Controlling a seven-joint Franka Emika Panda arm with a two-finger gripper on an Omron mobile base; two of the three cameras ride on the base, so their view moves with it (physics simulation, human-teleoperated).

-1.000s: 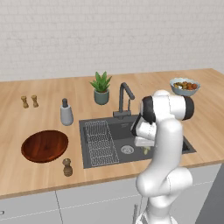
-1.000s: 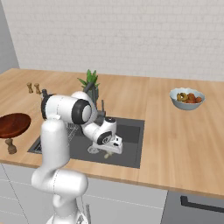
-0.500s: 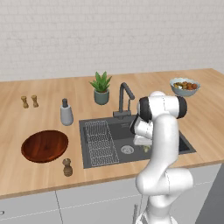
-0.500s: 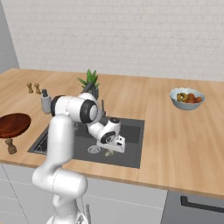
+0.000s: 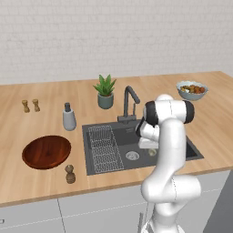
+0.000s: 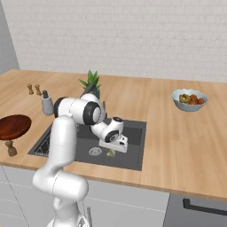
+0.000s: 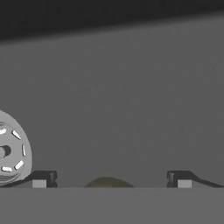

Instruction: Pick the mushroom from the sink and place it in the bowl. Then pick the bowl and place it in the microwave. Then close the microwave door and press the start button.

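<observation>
The small beige mushroom (image 5: 152,152) (image 6: 110,153) lies on the floor of the dark sink (image 5: 184,148) (image 6: 133,153), right of the round drain (image 5: 132,155). My gripper (image 5: 151,147) (image 6: 111,149) hangs low inside the basin, just over the mushroom. It is open: in the hand view the two fingertips (image 7: 43,178) stand wide apart on either side of the mushroom's cap (image 7: 108,182), my gripper (image 7: 111,179) holding nothing. The dark wooden bowl (image 5: 46,151) (image 6: 13,125) rests on the counter left of the sink. The microwave and its door are out of view.
A dark faucet (image 5: 129,102) and a potted plant (image 5: 105,91) stand behind the sink, with a wire rack (image 5: 103,143) in its left half. A soap dispenser (image 5: 68,117), a pepper mill (image 5: 69,174), two shakers (image 5: 30,105) and a pale food bowl (image 5: 192,89) are on the counter.
The hand has risen slightly in the sink, and more of the mushroom shows below it. The jaws have stayed open and the mushroom has shifted and turned a little.
</observation>
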